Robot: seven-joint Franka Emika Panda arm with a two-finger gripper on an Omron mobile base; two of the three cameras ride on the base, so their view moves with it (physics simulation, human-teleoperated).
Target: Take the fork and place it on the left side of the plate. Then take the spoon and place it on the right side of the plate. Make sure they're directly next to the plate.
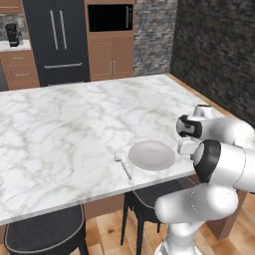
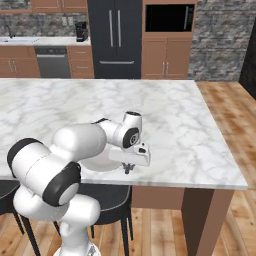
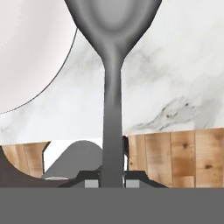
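**Spoon gripped at the plate's right**

We've got a white marble surface (image 1: 74, 129) in a kitchen with a black fridge (image 1: 57, 40), wood cabinets (image 2: 167, 60) and stone walls. Our claw (image 3: 112, 181) is clamped on the spoon (image 3: 112, 87) handle, low over the near edge, right of the plate (image 1: 152, 155). The fork (image 1: 122, 165) lies just left of the plate.

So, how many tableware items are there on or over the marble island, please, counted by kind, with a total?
Forks: 1, the fork lying left of the plate.
Spoons: 1, the spoon, its handle clamped in the pincer by the counter edge.
Plates: 1, the plate.
Total: 3
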